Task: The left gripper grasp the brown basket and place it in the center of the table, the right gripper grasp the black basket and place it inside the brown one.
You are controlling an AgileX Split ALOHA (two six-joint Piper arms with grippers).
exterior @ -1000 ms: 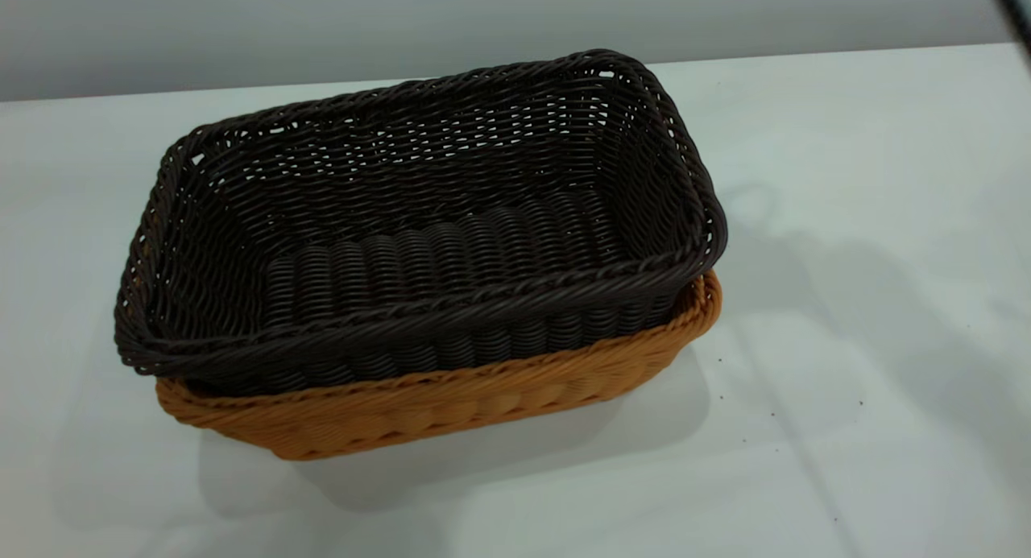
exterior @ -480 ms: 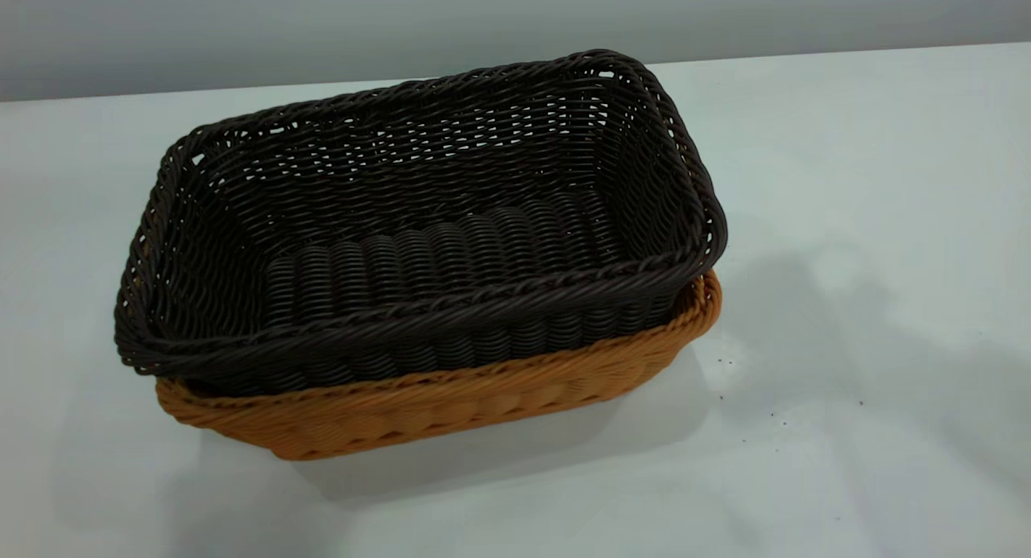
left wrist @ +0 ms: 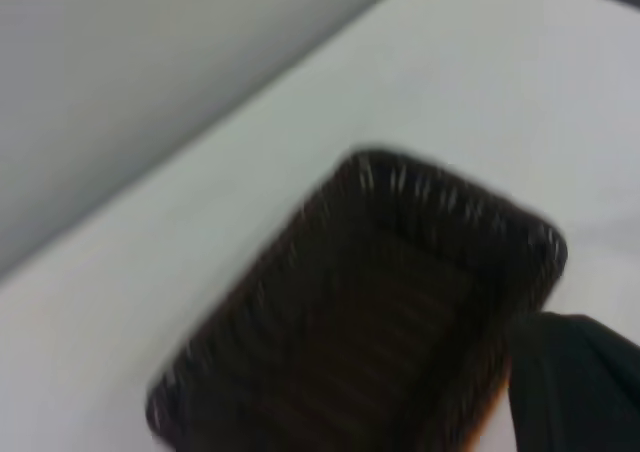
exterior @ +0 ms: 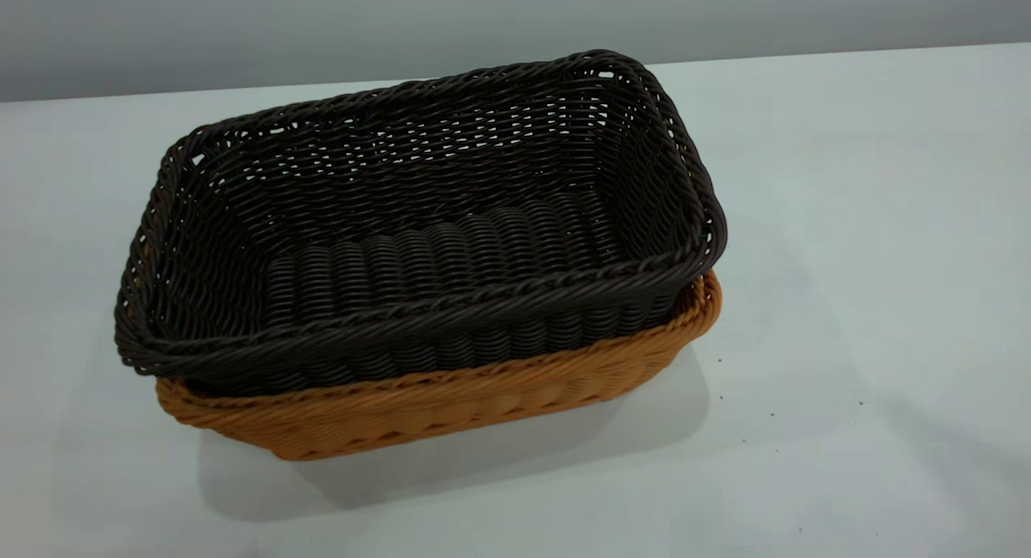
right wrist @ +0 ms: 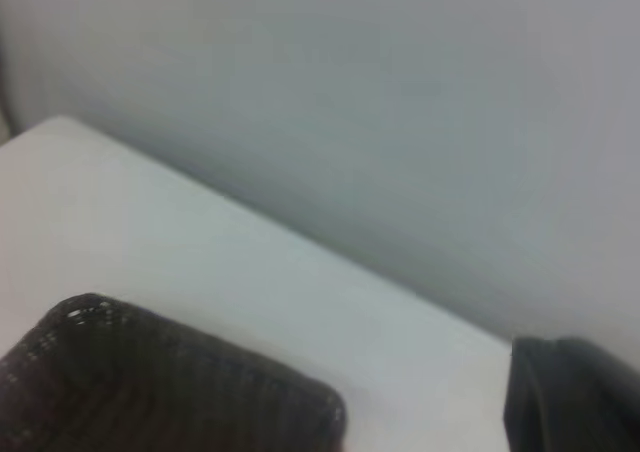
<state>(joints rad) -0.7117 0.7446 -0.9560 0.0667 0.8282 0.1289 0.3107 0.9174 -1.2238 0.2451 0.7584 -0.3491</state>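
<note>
The table [exterior: 846, 244] is filling the exterior view, white, with a few dark specks [exterior: 721, 397] lying at about 4 o'clock from the baskets. The black basket [exterior: 419, 220] is sitting nested inside the brown basket [exterior: 451, 405], a little left of the view's centre, long axis running roughly 8 to 2 o'clock. Its braided rim is riding above the brown rim all round. The brown basket is resting flat on the table; only its near wall and 3 o'clock corner are showing.

Neither arm is appearing in the exterior view. In each wrist view a dark blurred part is cutting into one corner, away from the baskets; fingers are not visible, so apart or together: cannot tell for either gripper.
</note>
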